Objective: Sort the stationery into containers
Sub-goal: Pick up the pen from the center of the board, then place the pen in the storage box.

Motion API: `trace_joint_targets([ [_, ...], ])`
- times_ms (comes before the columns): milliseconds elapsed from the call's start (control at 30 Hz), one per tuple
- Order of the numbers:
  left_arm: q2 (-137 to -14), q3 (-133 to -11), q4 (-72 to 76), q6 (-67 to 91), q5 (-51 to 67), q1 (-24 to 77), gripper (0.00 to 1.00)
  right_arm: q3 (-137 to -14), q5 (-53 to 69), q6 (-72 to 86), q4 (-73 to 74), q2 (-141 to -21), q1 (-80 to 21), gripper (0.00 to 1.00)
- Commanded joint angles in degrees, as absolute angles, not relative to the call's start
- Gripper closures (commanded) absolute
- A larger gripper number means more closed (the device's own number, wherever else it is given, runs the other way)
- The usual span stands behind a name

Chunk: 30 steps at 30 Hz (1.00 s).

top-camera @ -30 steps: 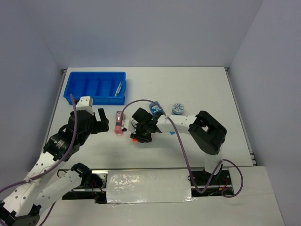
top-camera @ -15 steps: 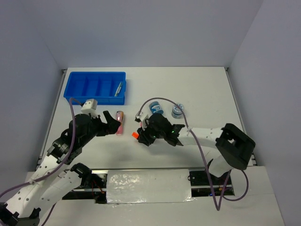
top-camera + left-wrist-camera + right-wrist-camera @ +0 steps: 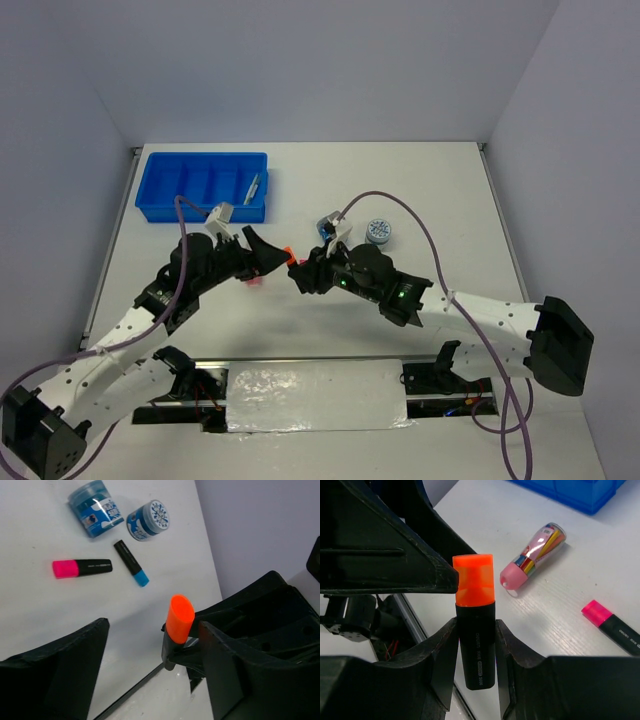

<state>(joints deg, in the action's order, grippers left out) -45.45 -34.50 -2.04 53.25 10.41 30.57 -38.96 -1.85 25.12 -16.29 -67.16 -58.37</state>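
grip, right: right pincer (image 3: 476,645) pinching the black barrel of the orange-capped marker (image 3: 474,630), one finger on each side, cap up and clear of the fingers.
grip, left: left pincer (image 3: 152,645) spread wide with nothing gripped; orange cap standing in the gap, nearer the finger at frame right; contact with that finger impossible to tell.
meeting place: centre of the top view, both pincers tip to tip above the table (image 3: 430,190).
loose stationery: pink tube (image 3: 532,557) lying flat at upper right of the right wrist view; pink-ended marker (image 3: 82,568) and blue-ended marker (image 3: 131,562) lying close together, apart from each other, at upper left of the left wrist view.
jars: label-side blue jar (image 3: 96,508) and lid-side blue jar (image 3: 148,520) just beside each other above the markers.
container: blue tray (image 3: 205,185) at upper left of the top view, a thin pen (image 3: 253,188) in its rightmost compartment.
hidden: tube mostly under the left pincer in the top view; pink-ended marker cut off by the right edge of the right wrist view; label-side jar partly behind the right arm's cable.
surface: plain white tabletop.
room: pale grey walls (image 3: 320,60) on three sides.
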Motion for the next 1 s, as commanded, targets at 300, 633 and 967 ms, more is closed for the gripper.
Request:
trace_joint_targets([
  [300, -51.85, -37.70, 7.48, 53.97, 12.92, 33.22, 0.73, -41.84, -3.61, 25.40, -18.28, -66.35, -60.29, 1.00],
  [633, -57.74, -47.88, -5.86, 39.68, 3.63, 33.31, 1.00, -40.00, -5.44, 25.58, -19.17, -64.34, -59.94, 0.02],
  [967, -78.99, -77.24, -24.09, 14.87, -11.26, 18.41, 1.00, -28.04, -9.67, 27.25, -8.19, -38.60, -50.54, 0.00],
])
